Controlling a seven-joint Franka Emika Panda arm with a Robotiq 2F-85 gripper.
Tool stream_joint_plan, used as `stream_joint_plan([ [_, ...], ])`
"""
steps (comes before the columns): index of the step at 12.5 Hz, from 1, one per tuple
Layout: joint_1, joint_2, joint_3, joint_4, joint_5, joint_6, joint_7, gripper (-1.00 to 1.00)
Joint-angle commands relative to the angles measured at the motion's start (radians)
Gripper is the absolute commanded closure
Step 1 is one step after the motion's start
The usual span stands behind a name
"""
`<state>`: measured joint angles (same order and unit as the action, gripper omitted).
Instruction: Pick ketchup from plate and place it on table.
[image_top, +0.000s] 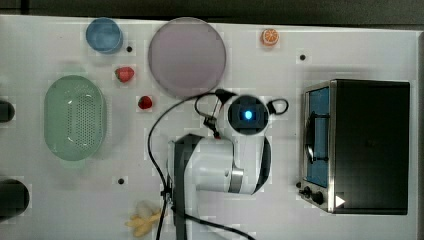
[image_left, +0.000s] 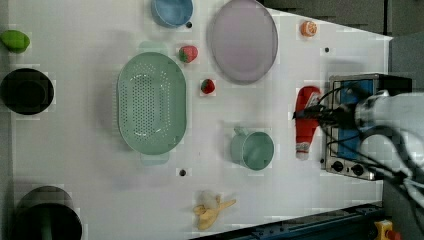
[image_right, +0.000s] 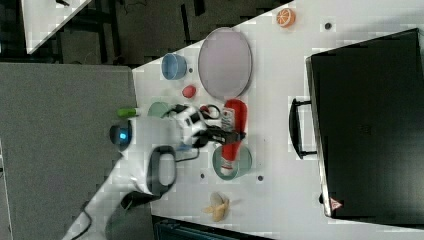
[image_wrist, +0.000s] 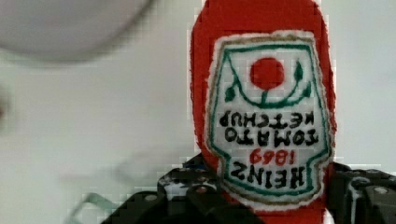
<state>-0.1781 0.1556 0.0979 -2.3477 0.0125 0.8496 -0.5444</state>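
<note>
so the black two-finger gripper (image_wrist: 268, 198) is clamping its half-spread fingers (image_wrist: 196, 198) around the slim red squeeze ketchup bottle with the white Heinz label (image_wrist: 267, 112), which is hanging over the white tabletop (image_left: 90, 165) just past the mint cup (image_left: 253, 149), with the big flat greyish-lilac plate (image_left: 243, 40) sitting bare farther back

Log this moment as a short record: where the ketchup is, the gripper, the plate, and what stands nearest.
ketchup: red bottle, off the plate, between the gripper's fingers, label facing the wrist camera
gripper: shut on the ketchup at its label
plate: bare, lilac, apart from the bottle
nearest things: green cup; toaster oven
table: white top; the bottle does not touch it
</note>
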Motion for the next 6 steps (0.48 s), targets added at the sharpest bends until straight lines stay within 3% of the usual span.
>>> stream_joint_plan([
  [1,-0.003,0.006,0.002,-0.054,0.0,0.072,0.012,-0.21],
  [6,-0.003,0.128,-0.001,-0.052,0.0,0.159,0.012,-0.26],
])
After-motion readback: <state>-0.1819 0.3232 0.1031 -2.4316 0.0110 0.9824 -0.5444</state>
